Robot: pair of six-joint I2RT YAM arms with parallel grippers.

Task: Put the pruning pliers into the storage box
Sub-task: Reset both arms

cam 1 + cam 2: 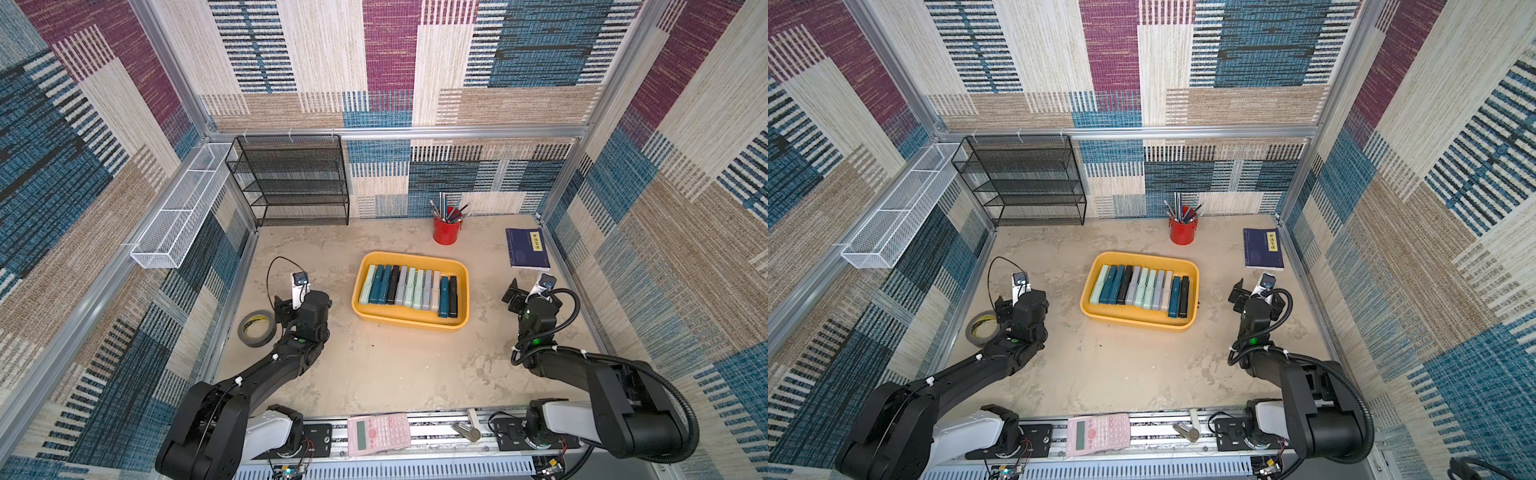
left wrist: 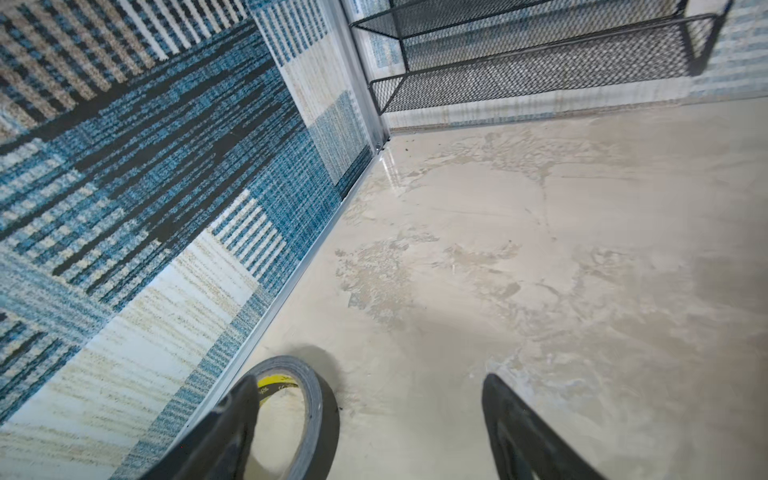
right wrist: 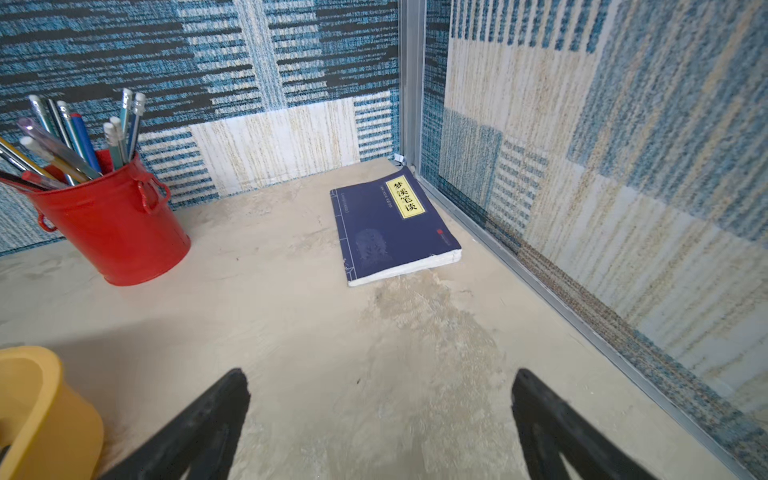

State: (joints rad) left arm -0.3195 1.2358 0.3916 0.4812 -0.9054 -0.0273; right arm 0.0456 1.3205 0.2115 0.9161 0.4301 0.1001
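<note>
The yellow storage box sits mid-table in both top views. Inside it, several pruning pliers lie side by side in a row: mint, teal, black, grey and whitish bars. My left gripper hovers left of the box, open and empty. My right gripper is to the right of the box, open and empty. A corner of the box shows in the right wrist view.
A grey tape roll lies by the left gripper near the left wall. Red pencil cup and dark blue book stand at the back right. Black mesh rack, white wire basket, pink calculator at the front rail.
</note>
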